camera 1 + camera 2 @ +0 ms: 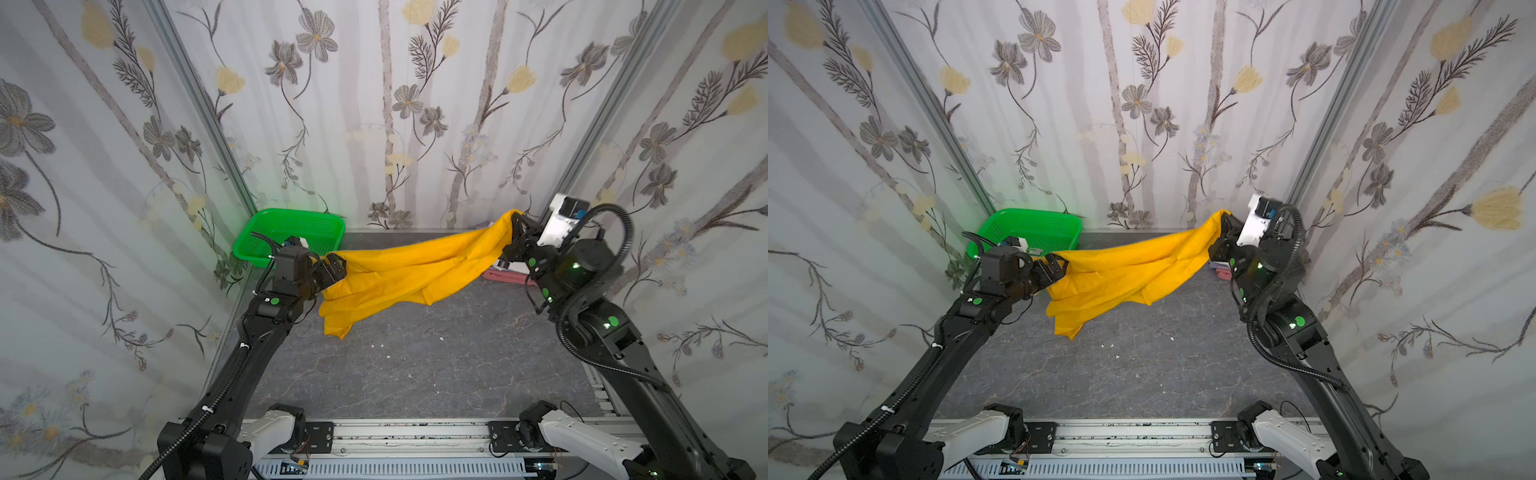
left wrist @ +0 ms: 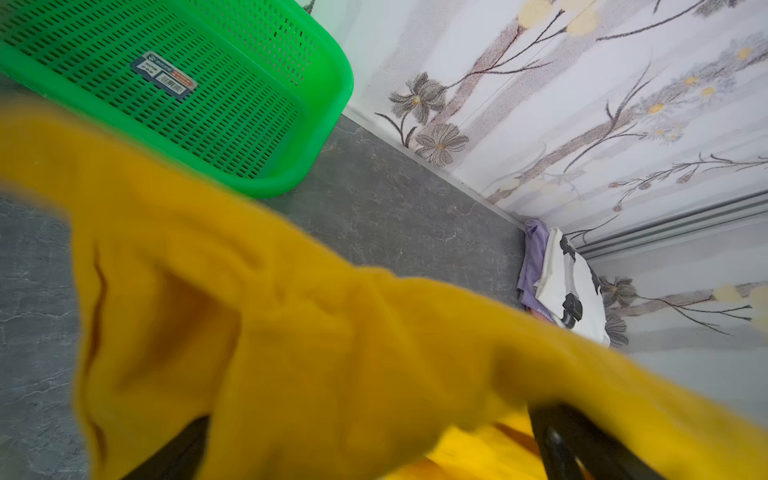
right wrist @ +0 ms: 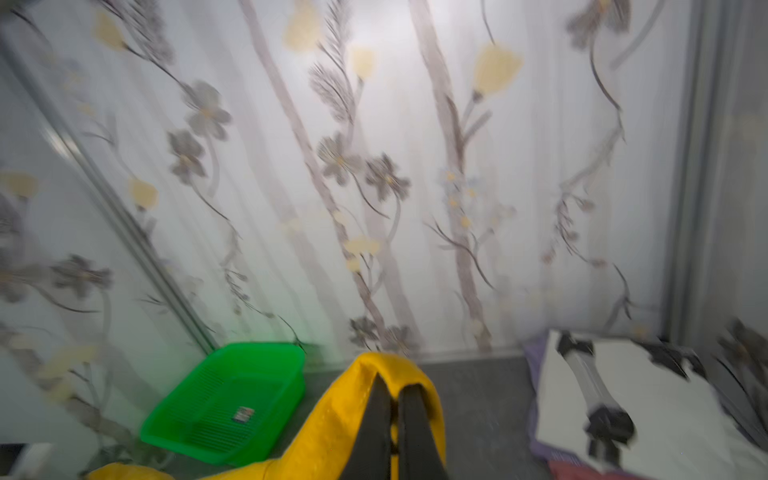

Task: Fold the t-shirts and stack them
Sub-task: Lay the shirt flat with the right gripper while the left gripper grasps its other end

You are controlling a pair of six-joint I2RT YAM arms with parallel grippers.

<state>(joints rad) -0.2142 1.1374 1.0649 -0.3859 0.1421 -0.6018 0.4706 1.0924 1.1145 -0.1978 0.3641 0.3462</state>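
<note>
Cloth aloft! The yellow tee (image 1: 407, 266) is slung between both arms above the grey table (image 1: 415, 365), and both top views show it sagging in the middle. Its lower corner droops toward the left side of the tabletop, though I can't say whether it touches.

Over to the right gripper (image 1: 516, 218): it is raised near the back wall. From its wrist camera the two dark fingers (image 3: 376, 419) are pressed tight together, with a fold of the yellow tee (image 3: 332, 415) pinched between them.

The left gripper (image 1: 337, 266) sits lower, just in front of the green basket (image 1: 291, 216) in the far left corner. Its wrist view shows fingers (image 2: 557, 440) spread wide apart and the yellow tee (image 2: 332, 332) draped loosely across them. Nothing is clamped there.

In the far right corner, against the wall, sits the folded stack. The white tee (image 2: 569, 286) with black printed figures lies on top, the lavender tee (image 2: 534, 257) peeks out beneath it, and the pink tee (image 1: 503, 276) is at the bottom, well apart from the basket.
</note>
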